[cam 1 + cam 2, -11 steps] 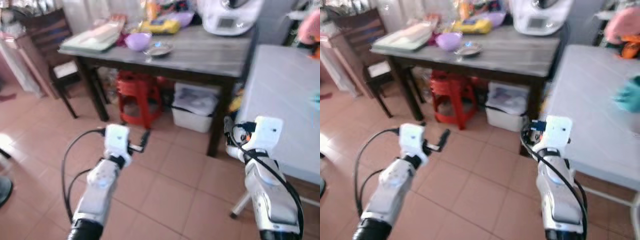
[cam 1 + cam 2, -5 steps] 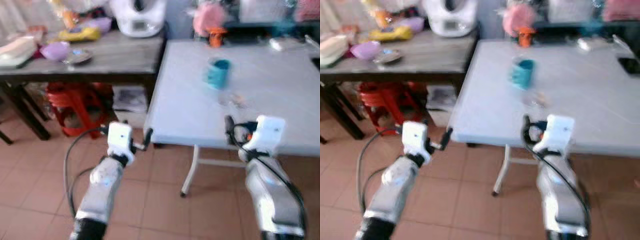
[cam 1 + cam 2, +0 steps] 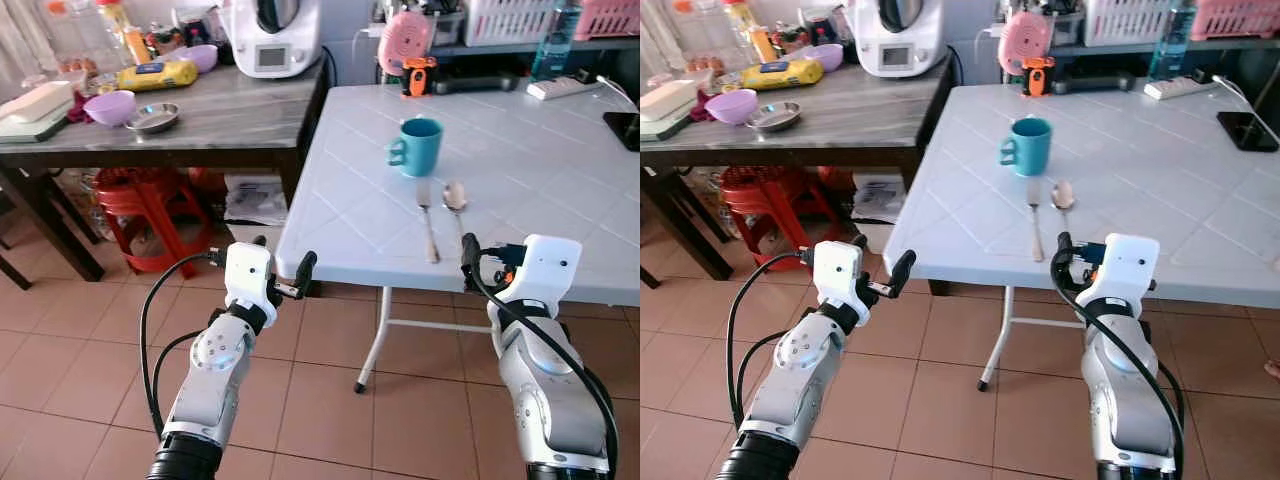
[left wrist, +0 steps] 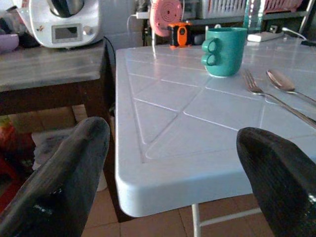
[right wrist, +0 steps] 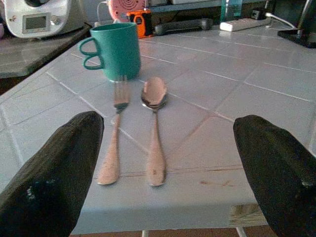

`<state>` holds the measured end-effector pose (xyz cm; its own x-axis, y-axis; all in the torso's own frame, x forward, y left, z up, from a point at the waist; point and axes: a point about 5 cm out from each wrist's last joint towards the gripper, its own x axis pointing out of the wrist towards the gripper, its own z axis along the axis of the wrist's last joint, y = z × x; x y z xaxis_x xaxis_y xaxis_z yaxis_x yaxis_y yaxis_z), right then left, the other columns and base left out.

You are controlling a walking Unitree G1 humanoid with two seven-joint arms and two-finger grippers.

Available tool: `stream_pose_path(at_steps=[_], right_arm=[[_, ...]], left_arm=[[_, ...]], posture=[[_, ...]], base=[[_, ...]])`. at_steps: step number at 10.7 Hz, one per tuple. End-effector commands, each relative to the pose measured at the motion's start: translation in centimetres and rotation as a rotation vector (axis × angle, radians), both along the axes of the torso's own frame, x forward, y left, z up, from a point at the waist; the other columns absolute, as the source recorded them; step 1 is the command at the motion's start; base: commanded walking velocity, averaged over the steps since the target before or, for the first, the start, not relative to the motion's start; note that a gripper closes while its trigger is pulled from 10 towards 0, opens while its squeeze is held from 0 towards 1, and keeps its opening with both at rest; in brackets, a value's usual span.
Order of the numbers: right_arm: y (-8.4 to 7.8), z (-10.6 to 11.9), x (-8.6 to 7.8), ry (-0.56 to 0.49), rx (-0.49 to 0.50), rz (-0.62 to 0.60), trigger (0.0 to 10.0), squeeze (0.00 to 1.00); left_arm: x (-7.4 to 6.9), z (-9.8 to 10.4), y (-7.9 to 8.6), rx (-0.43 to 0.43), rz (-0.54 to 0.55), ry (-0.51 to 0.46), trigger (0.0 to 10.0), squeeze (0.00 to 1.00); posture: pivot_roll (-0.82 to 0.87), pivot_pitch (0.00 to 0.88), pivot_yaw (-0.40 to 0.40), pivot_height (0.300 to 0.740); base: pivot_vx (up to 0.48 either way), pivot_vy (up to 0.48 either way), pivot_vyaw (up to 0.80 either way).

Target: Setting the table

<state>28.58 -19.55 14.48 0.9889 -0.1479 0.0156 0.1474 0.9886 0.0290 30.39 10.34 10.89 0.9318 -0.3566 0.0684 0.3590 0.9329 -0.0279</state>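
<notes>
On the table (image 3: 560, 150), fork (image 3: 426, 218) lies left of spoon (image 3: 459, 205), mug (image 3: 417, 146) just behind them.

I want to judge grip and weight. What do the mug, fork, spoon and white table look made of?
Mug: matte teal, likely ceramic or plastic; it looks opaque and evenly coloured. Fork and spoon: metal, probably stainless steel, silvery with soft reflections. White table: apparently moulded plastic, with pressed grooves and a rounded edge.
</notes>
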Motion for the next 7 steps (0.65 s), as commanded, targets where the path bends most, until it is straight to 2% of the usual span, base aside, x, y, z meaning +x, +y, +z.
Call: stream_pose_path(at_steps=[1, 2, 3, 4, 6, 7], right_arm=[[0.6, 0.8, 0.3, -0.048, 0.020, 0.025, 10.0, 0.00], [0.8, 0.9, 0.2, -0.068, 0.044, 0.025, 10.0, 0.00], [1.0, 0.3, -0.1, -0.052, 0.089, 0.013, 10.0, 0.00], [1.2, -0.2, -0.5, -0.045, 0.101, 0.011, 10.0, 0.00], [1.4, -0.3, -0.8, -0.050, 0.110, -0.006, 10.0, 0.00], [1.0, 0.1, -1.6, -0.074, 0.108, -0.040, 10.0, 0.00]], left_arm=[[0.1, 0.5, 0.7, -0.001, 0.040, -0.032, 10.0, 0.00], [0.5, 0.8, 1.7, 0.066, 0.143, -0.090, 10.0, 0.00], [0.6, 0.2, 3.1, 0.081, 0.220, -0.075, 10.0, 0.00], [0.4, -0.3, 3.8, 0.097, 0.239, -0.069, 10.0, 0.00], [-0.1, -0.7, 4.1, 0.107, 0.228, -0.064, 10.0, 0.00], [-0.6, -0.7, 4.4, 0.103, 0.223, -0.072, 10.0, 0.00]], posture=[[-0.16, 0.042, 0.105, 0.740], [-0.16, 0.041, 0.103, 0.740], [-0.16, 0.042, 0.104, 0.740], [-0.15, 0.042, 0.106, 0.740], [-0.15, 0.042, 0.115, 0.740], [-0.15, 0.042, 0.121, 0.740]], base=[[0.000, 0.000, 0.00], [0.000, 0.000, 0.00], [0.000, 0.000, 0.00], [0.000, 0.000, 0.00], [0.000, 0.000, 0.00], [0.000, 0.000, 0.00]])
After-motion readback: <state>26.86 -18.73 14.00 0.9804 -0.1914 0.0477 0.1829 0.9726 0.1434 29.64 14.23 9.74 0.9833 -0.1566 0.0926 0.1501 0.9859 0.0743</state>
